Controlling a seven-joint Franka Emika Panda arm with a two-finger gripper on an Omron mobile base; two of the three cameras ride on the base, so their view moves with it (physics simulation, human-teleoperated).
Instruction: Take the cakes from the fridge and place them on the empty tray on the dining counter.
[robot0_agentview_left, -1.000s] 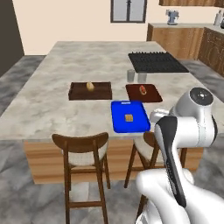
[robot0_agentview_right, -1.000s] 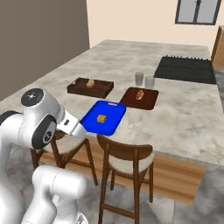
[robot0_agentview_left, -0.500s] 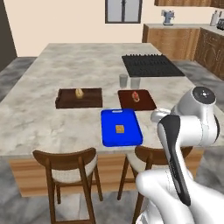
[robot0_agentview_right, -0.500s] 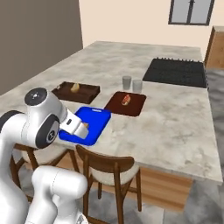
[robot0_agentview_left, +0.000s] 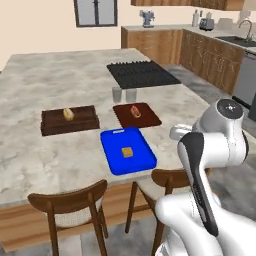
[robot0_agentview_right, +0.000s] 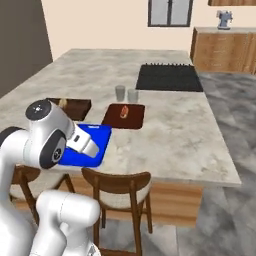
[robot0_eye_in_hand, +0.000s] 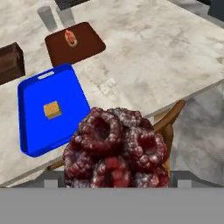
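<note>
- Carrying the second cake: my claw (robot0_eye_in_hand: 114, 181) pinches the dark red round cake (robot0_eye_in_hand: 114, 151), a knobbly cluster of glossy rings.
- It hangs just off the blue tray's (robot0_eye_in_hand: 30, 131) near corner.
- The tan square cake (robot0_eye_in_hand: 51, 109) sits mid-tray.
- Next, I judge: reach over the tray, lower, release.

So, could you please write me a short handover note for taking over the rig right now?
Gripper: shut on the dark red round cake, held off the counter edge, above a chair.
Blue tray: on the dining counter, near edge; the tan square cake already lies in it.
Done: first cake placed, second fetched.
Left: carry the round cake over the tray and set it down, probably beside the square one.
</note>
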